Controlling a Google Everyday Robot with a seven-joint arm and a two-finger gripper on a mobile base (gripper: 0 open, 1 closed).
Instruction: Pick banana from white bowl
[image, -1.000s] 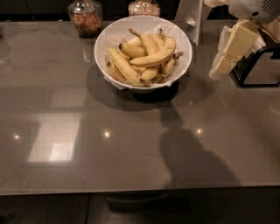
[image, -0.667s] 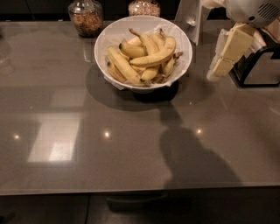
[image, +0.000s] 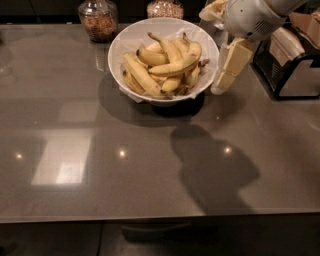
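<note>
A wide white bowl (image: 131, 36) lined with white paper stands at the back middle of the grey table (image: 100, 165). It holds several yellow bananas (image: 165, 67) in a heap. My gripper (image: 227, 70) hangs from the white arm just to the right of the bowl's rim, pointing down, level with the bowl's side and above the table. It holds nothing that I can see.
Two glass jars of snacks stand behind the bowl, one at the back left (image: 99, 19) and one at the back middle (image: 165, 8). A black wire rack with napkins (image: 292, 60) stands at the right edge. The arm's shadow lies on the table in front of the bowl.
My gripper has moved left, closer to the bowl's right rim. The bowl and bananas have not moved on the table.
</note>
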